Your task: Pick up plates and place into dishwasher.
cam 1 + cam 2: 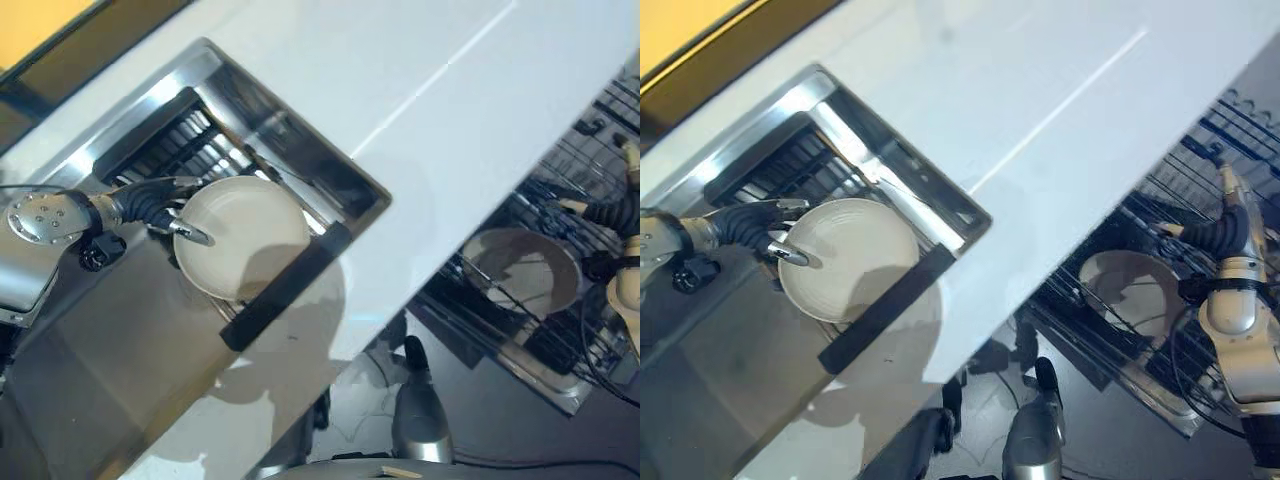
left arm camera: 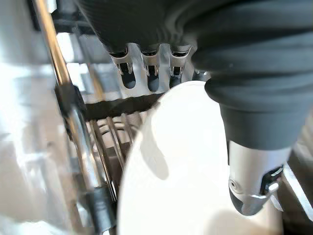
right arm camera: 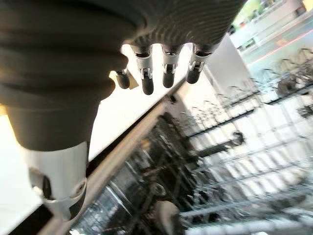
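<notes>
My left hand (image 1: 150,205) is open around a white plate (image 1: 245,235), thumb (image 2: 252,176) on its face and fingers (image 2: 149,73) behind its rim. The plate rests tilted in the steel sink (image 1: 225,68), in a wire rack (image 2: 110,139). Off the counter's right edge, a second pale plate (image 1: 1130,290) sits in the dishwasher's wire rack (image 1: 1205,160). My right hand (image 1: 1230,225) hovers over that rack just right of the plate, open and holding nothing, its fingers (image 3: 168,73) straight.
A white counter (image 1: 450,120) runs between the sink and the dishwasher rack. A black bar (image 1: 285,290) lies across the sink's near edge, right under the plate. Dark slotted racks (image 1: 175,135) line the sink's far side.
</notes>
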